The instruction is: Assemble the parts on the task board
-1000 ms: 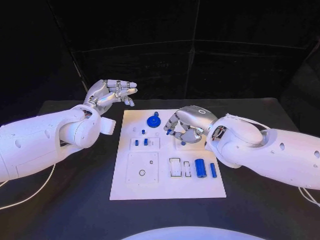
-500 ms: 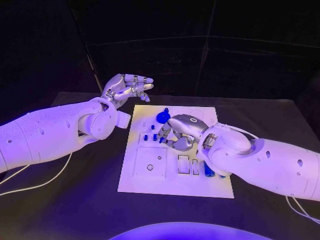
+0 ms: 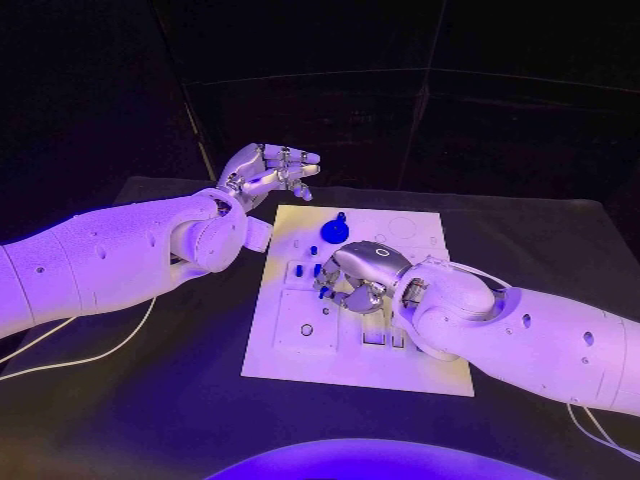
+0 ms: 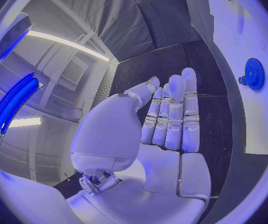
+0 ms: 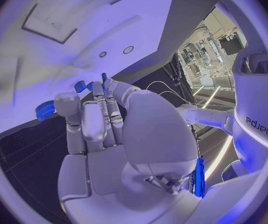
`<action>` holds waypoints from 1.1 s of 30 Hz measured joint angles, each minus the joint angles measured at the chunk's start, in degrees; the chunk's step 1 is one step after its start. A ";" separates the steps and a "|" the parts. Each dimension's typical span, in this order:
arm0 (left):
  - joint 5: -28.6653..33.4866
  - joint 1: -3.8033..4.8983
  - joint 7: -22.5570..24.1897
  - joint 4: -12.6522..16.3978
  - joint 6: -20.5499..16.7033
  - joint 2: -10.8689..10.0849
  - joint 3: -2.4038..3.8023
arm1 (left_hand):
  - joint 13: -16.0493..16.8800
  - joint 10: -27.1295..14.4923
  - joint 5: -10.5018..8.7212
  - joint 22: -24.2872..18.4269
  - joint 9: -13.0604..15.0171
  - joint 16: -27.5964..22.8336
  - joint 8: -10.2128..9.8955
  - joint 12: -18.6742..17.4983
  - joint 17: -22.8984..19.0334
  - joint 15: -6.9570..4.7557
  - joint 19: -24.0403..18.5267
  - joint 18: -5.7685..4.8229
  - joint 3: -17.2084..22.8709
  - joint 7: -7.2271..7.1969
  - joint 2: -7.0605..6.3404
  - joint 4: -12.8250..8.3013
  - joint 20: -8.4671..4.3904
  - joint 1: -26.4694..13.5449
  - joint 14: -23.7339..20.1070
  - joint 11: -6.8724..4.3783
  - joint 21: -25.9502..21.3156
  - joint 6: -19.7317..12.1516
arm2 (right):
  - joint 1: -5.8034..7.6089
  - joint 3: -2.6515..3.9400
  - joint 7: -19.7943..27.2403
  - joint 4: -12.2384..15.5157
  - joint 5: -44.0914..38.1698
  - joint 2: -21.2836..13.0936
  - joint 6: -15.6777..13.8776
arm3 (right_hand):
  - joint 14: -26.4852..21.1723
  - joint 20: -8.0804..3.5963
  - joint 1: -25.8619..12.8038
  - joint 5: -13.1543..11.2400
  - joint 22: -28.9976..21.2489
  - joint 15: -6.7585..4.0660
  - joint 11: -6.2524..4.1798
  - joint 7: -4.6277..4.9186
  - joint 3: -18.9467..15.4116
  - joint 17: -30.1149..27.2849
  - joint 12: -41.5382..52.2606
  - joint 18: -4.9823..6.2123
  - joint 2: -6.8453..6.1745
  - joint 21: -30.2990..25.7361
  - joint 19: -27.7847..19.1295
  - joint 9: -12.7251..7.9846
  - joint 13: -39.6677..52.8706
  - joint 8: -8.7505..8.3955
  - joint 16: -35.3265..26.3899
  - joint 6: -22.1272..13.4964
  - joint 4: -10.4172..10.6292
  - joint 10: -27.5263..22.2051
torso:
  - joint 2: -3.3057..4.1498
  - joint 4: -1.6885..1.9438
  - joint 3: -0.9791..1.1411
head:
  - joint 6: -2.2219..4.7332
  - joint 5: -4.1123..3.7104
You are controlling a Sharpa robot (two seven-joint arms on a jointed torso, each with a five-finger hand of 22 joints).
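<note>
Black table | task board under right hand, fingers curled over small blue parts, apparently holding one | left hand raised beyond board, empty, fingers loosely apart | no legible writing on board

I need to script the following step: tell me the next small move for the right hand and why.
Probably lower the right hand a little and bring the small blue part it holds to the small hole in the board's plate. The hand hovers right beside it with curled fingers, apparently holding the part, while the left hand is raised off the board's far corner.
</note>
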 measured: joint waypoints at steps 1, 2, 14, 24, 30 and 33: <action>0.00 0.00 -0.02 0.00 0.02 0.01 0.00 | 0.00 0.00 0.00 0.00 0.00 0.00 0.00 0.00 0.00 0.00 0.00 0.00 0.00 0.00 0.00 0.00 0.00 0.00 0.00 0.00 0.00 0.00 | -0.03 -0.01 -0.01 -0.07 -0.08 0.05 0.19 | 0.00 0.00 -0.02 0.00 0.00 0.00 0.00 -0.01 0.00 0.00 0.00 0.00 0.02 0.00 0.00 0.00 0.00 0.00 0.00 -0.01 0.00 0.00 | -0.01 -0.01 0.00 | -0.10 0.07; 0.00 0.00 -0.03 0.00 0.03 0.02 0.00 | 0.00 0.00 0.00 0.00 0.00 0.00 0.00 0.00 0.00 0.00 0.00 0.00 0.00 0.00 0.00 0.00 0.00 0.00 0.00 0.00 0.00 0.00 | -0.06 -0.02 -0.02 -0.12 -0.13 0.09 0.38 | 0.00 0.00 -0.07 0.00 0.00 0.00 0.00 -0.01 0.00 0.00 0.00 0.00 0.07 0.00 0.00 0.00 0.00 0.00 0.00 -0.02 0.00 0.00 | -0.02 -0.01 0.00 | -0.16 0.09; 0.00 0.00 -0.22 0.00 0.20 -0.10 -0.01 | -0.04 -0.21 0.00 -0.16 0.01 -0.23 0.00 0.00 -0.16 0.21 -0.20 0.00 -0.03 0.20 -0.21 0.04 0.20 -0.21 -0.21 0.21 0.00 -0.20 | -0.30 -0.10 -0.19 -0.27 -0.42 -0.20 2.97 | 0.00 0.00 -0.75 0.22 0.07 0.00 0.00 0.14 -0.01 -0.01 -0.19 0.00 -0.17 0.22 0.00 -0.02 0.01 -0.01 0.00 0.13 0.00 0.00 | -0.02 0.04 0.02 | -0.39 0.47; 0.01 0.00 -0.26 -0.02 0.35 -0.01 -0.02 | -0.04 -0.20 0.00 -0.15 0.01 -0.23 0.00 0.00 -0.16 0.21 -0.20 -0.01 -0.15 0.20 -0.21 0.16 0.20 -0.21 -0.21 0.20 0.00 -0.21 | -0.42 -0.12 -0.26 -0.19 -0.66 0.01 4.41 | 0.00 0.00 -0.91 0.22 0.06 0.00 0.00 0.14 -0.01 -0.01 -0.19 0.01 -0.02 0.22 -0.01 0.03 0.01 -0.16 -0.01 0.13 -0.01 0.00 | -0.02 0.04 0.02 | -0.56 0.55; 0.01 0.01 -0.27 -0.04 0.43 0.03 -0.02 | -0.04 -0.20 0.00 -0.24 0.01 -0.23 0.00 0.00 -0.25 0.21 -0.20 -0.01 -0.31 0.20 -0.21 0.00 0.20 -0.21 -0.21 0.20 -0.23 -0.20 | -0.46 -0.14 -0.29 -0.24 -0.79 0.02 4.94 | 0.00 0.00 -0.90 0.21 0.06 0.00 0.00 0.14 -0.01 -0.01 -0.19 0.01 -0.03 0.22 -0.01 0.03 0.01 -0.17 -0.01 0.13 -0.01 0.00 | -0.02 0.08 0.01 | -0.58 0.49; 0.01 0.03 -0.29 0.00 0.45 -0.01 -0.02 | -0.04 -0.20 0.00 -0.24 0.01 -0.23 0.00 0.00 -0.25 0.21 -0.20 -0.01 -0.31 0.20 -0.20 0.00 0.20 -0.20 -0.21 0.20 -0.23 -0.20 | -0.46 -0.14 -0.30 -0.22 -0.82 -0.06 5.22 | 0.00 0.00 -0.90 0.21 0.06 0.00 0.00 0.13 -0.01 -0.01 -0.19 0.01 -0.03 0.22 -0.01 0.03 0.01 -0.17 -0.01 0.13 -0.01 0.00 | 0.00 0.08 0.01 | -0.58 0.66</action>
